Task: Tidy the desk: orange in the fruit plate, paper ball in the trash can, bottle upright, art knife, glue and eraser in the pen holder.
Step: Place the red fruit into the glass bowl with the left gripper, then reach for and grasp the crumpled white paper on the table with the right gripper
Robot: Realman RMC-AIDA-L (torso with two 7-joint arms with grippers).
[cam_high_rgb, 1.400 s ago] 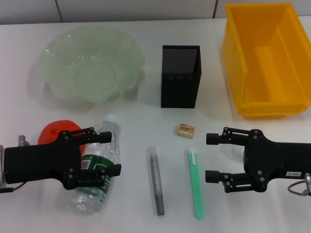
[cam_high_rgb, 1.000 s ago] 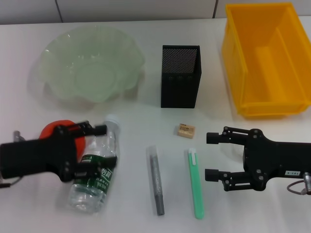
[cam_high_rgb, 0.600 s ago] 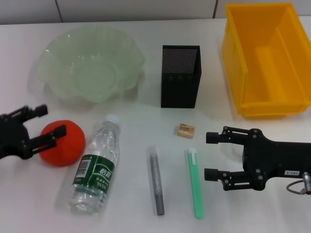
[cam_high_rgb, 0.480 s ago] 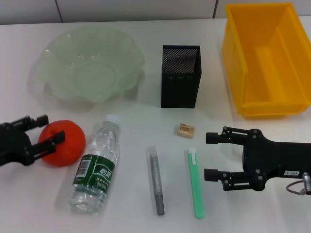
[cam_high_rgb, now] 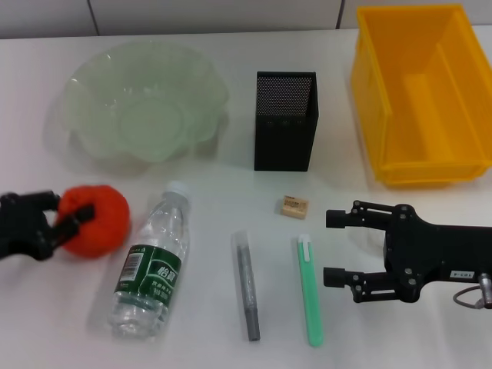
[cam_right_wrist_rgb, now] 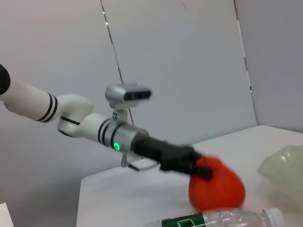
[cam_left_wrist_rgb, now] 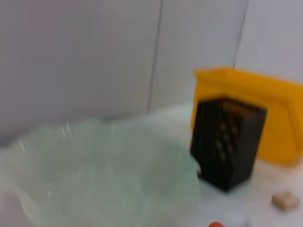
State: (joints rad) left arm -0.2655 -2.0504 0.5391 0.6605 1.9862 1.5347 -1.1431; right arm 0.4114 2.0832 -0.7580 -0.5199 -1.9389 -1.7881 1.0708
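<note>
Since the earlier frames the left gripper (cam_high_rgb: 68, 217) has drawn back off the bottle (cam_high_rgb: 151, 265) to the lower left of the head view, and its black fingers (cam_high_rgb: 77, 218) now sit on either side of the orange (cam_high_rgb: 97, 220), touching it; whether they are truly clamped cannot be told. The orange is round, matte and bright red-orange, resting on the white table (cam_high_rgb: 231, 184) just left of the bottle. That bottle lies on its side, clear ribbed plastic with a white cap and a green label. Above them, at upper left, stands the fruit plate (cam_high_rgb: 92, 84), a pale green translucent dish with a wavy, scalloped rim. The pen holder (cam_high_rgb: 285, 121) is a black perforated mesh box at upper centre; the trash can (cam_high_rgb: 384, 108) is a glossy yellow bin at upper right. Below the holder lie a small tan eraser (cam_high_rgb: 294, 205), a grey glue (cam_high_rgb: 247, 286) stick and a mint-green art knife (cam_high_rgb: 309, 290). The right gripper (cam_high_rgb: 339, 248) rests at lower right, jaws spread wide with nothing between them.
</note>
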